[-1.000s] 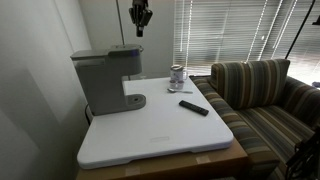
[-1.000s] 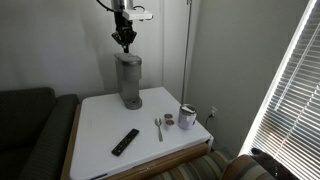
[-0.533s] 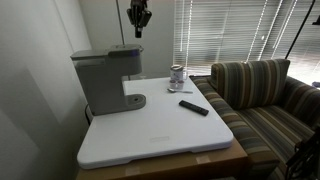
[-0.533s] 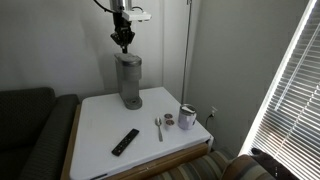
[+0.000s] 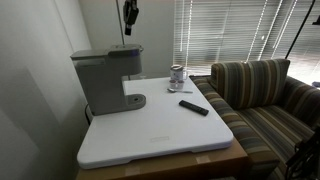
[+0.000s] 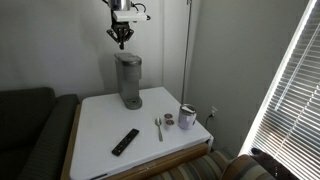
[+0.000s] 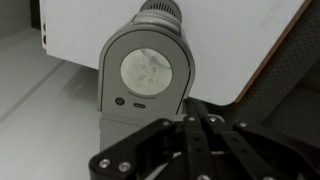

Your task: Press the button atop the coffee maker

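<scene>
Plainly, grey matte coffee maker [image 5: 105, 80], tall boxy column, overhanging brew head, rounded base plate, standing on the white table [image 5: 160, 135] by the wall, gripper [image 6: 123, 44] pinched shut, empty, above its top.

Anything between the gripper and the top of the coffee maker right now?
No, only open air. In an exterior view the shut gripper hangs above the coffee maker, clear of its top.
</scene>
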Tool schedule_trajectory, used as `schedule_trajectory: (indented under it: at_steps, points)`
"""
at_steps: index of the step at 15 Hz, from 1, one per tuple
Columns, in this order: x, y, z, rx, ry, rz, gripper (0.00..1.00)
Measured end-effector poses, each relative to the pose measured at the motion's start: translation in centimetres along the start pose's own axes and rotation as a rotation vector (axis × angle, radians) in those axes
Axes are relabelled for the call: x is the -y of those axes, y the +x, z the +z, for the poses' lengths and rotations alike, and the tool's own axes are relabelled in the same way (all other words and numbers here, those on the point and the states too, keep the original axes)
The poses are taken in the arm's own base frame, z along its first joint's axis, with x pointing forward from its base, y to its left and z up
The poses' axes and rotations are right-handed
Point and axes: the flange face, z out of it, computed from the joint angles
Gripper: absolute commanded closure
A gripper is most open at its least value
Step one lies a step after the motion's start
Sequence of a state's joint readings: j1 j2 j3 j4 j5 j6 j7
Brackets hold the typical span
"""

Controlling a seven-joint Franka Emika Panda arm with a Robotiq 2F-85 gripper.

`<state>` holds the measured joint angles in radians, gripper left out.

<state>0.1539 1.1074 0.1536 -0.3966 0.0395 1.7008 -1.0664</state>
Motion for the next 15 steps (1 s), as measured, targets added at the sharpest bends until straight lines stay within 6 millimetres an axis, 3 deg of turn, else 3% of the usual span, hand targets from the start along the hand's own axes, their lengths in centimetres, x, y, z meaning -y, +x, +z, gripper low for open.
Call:
schedule_trajectory:
  at_steps: [9,15]
  points:
    - [-1.4,1.2,-0.7,-0.055,-0.185,0.447,1.00]
    - [-1.4,0.4,3.8,-0.012,-0.177,0.558,1.00]
